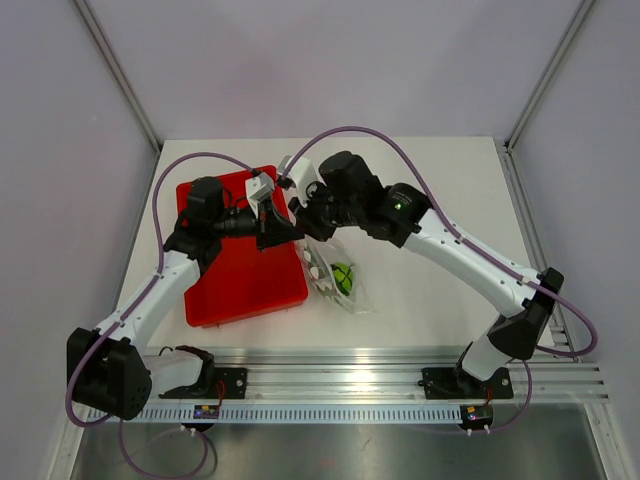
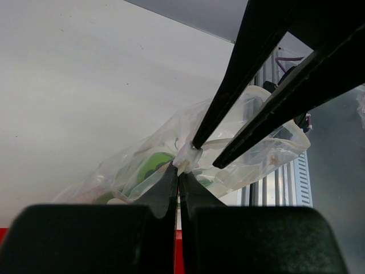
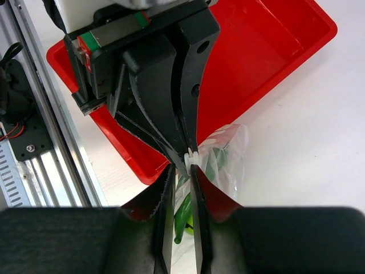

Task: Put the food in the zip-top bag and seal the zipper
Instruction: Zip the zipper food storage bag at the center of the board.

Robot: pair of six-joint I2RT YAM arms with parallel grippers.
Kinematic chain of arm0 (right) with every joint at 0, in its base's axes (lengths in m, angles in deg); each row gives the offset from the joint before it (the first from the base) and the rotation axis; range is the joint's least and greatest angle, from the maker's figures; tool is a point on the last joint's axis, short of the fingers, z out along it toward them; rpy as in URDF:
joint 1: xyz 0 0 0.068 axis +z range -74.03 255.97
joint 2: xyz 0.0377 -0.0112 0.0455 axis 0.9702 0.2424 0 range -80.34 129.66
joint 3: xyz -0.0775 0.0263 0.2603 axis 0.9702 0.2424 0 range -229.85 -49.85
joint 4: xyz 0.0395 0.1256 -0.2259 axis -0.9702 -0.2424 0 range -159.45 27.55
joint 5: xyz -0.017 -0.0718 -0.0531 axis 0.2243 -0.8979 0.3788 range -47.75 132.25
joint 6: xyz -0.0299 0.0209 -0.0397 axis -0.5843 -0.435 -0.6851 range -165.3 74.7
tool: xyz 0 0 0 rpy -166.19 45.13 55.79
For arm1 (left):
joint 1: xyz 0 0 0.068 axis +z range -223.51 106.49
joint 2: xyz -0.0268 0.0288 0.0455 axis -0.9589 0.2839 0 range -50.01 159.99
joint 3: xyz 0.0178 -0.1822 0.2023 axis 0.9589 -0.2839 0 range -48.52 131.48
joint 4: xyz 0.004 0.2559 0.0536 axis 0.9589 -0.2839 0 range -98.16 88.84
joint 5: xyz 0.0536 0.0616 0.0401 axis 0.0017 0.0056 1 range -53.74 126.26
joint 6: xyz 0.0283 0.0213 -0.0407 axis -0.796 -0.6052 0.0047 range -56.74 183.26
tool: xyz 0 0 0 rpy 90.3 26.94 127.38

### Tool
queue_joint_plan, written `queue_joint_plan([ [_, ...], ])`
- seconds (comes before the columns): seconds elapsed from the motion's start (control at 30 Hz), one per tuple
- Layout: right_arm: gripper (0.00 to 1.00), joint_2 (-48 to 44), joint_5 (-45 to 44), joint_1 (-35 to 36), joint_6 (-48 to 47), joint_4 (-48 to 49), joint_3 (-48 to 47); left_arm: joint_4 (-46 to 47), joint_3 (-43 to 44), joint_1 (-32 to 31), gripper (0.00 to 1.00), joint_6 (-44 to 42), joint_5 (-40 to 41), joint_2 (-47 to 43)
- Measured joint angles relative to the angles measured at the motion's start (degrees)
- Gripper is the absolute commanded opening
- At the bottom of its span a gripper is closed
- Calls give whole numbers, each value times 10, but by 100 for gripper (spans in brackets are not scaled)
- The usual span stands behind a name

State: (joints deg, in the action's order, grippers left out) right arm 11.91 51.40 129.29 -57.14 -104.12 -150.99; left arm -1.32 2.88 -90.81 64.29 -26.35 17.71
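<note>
White table: left gripper [image 2: 178, 170] clamps the zipper [image 2: 188, 155], right gripper [image 3: 182, 168] fingers barely apart astride it, so slide slow and level.

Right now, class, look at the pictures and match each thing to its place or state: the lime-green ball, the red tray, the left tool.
Things:
1. lime-green ball
2. red tray
3. left tool

Places or states:
A. shut on the zipper strip
B. inside the zip-top bag
C. flat on the table, left of the bag in the top view

Pairs: 1-B, 2-C, 3-A
</note>
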Motion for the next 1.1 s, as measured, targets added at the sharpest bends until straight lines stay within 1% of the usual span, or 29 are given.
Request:
queue_joint_plan([
  [0.27,23,5,0,0,0,0,0,-7,0,0,0,0,0,0],
  [0.43,32,5,0,0,0,0,0,-7,0,0,0,0,0,0],
  [0.9,34,7,-1,0,1,3,0,-7,0,0,0,0,0,0],
  [1.1,38,-6,0,0,12,36,10,-6,0,-1,0,0,-3,0],
])
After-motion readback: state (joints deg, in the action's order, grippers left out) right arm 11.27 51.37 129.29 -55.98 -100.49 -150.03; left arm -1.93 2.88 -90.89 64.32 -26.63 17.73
